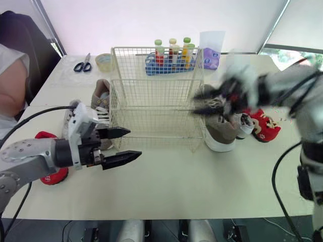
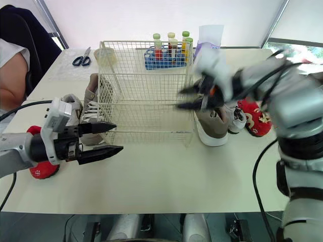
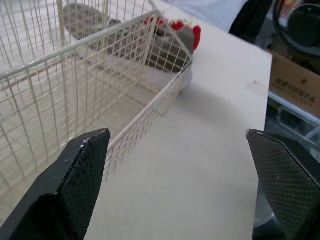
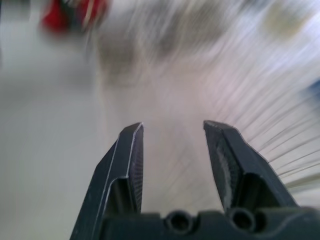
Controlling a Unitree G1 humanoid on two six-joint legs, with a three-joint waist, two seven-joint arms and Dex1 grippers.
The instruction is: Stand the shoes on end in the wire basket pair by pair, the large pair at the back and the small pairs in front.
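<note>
The left gripper point(image 1: 135, 143) hung empty with fingers spread wide, just off the front-left corner of the wire basket point(image 1: 156, 96), near a grey sneaker point(image 1: 102, 101) and a red shoe point(image 1: 50, 174). The right gripper point(image 4: 172, 125), fingers parted and holding nothing, was at the basket's right side, just above the large tan shoe point(image 1: 220, 133) on the table point(image 1: 202, 186).

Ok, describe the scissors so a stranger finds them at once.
Start at the wire basket in the middle. Behind its left corner sits a yellowish tape roll; the scissors lie flat just left of it. Black loop handles and thin blades set them apart.
</note>
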